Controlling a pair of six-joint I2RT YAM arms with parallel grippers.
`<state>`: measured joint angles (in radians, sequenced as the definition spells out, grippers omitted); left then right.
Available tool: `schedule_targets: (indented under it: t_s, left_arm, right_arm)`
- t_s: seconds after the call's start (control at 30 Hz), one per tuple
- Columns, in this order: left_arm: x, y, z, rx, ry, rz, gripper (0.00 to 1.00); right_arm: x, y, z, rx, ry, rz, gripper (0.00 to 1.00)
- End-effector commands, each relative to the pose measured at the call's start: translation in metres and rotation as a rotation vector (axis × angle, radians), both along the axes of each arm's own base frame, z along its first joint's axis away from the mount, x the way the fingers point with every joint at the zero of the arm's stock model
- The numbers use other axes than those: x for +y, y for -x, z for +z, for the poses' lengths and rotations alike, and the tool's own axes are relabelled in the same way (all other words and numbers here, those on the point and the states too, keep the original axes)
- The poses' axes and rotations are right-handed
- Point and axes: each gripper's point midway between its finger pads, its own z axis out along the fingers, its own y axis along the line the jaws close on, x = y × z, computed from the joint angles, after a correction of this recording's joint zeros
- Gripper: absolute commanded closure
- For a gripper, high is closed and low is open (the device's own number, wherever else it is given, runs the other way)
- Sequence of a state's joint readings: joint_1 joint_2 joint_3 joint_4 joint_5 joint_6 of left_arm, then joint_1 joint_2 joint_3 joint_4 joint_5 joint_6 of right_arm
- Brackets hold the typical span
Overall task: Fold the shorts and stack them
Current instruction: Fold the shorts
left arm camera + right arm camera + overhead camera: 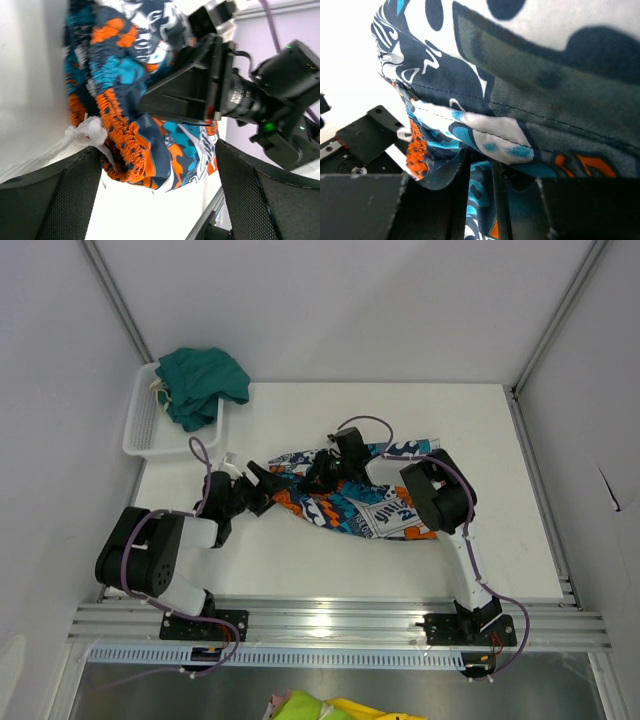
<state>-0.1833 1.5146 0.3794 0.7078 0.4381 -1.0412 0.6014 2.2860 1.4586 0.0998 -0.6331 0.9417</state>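
Your left gripper (157, 146) stood wide open, both mesh-padded fingers (65, 195) spread with nothing clamped between them. Just ahead of its tips lay the gathered orange waistband (120, 125) of the patchwork shorts (360, 505), with a white drawstring end (85, 132) close to the finger on that gripper's left-hand side of the wrist view. Your right gripper (475, 190) was closed on a bunched fold of the same shorts, the printed cloth running down between its jaws and draping over them so that it filled most of that wrist view. Facing your left gripper from just beyond the waistband, the right gripper sat on the fabric, near but not touching your left one. Beyond the right gripper, toward its own arm, the rest of the patchwork shorts spread crumpled on the white table (300, 560). Well away behind your left gripper, the dark teal shorts (205, 380) lay heaped over the far end of the white mesh basket (145, 435).
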Motion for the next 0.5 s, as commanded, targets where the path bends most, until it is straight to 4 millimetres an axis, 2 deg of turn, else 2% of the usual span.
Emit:
schedule_targets:
  t_s: [0.0, 0.07, 0.33, 0.43, 0.47]
  left_arm:
    - [-0.009, -0.006, 0.025, -0.146, 0.054, -0.031, 0.09]
    - [-0.008, -0.003, 0.023, -0.138, 0.083, -0.012, 0.09]
    - [0.001, -0.011, 0.024, -0.14, 0.118, 0.082, 0.1]
    - [0.003, -0.009, 0.018, -0.102, 0.11, 0.092, 0.11]
    - [0.006, -0.004, 0.001, -0.025, 0.087, 0.111, 0.11]
  right_arm:
    - [-0.007, 0.02, -0.021, 0.047, 0.085, 0.005, 0.73]
    - [-0.007, 0.021, -0.022, 0.051, 0.083, 0.005, 0.73]
    - [-0.007, 0.025, -0.023, 0.061, 0.064, 0.0, 0.73]
    - [-0.006, 0.025, -0.022, 0.063, 0.061, 0.002, 0.73]
    - [-0.005, 0.024, -0.022, 0.063, 0.059, 0.0, 0.73]
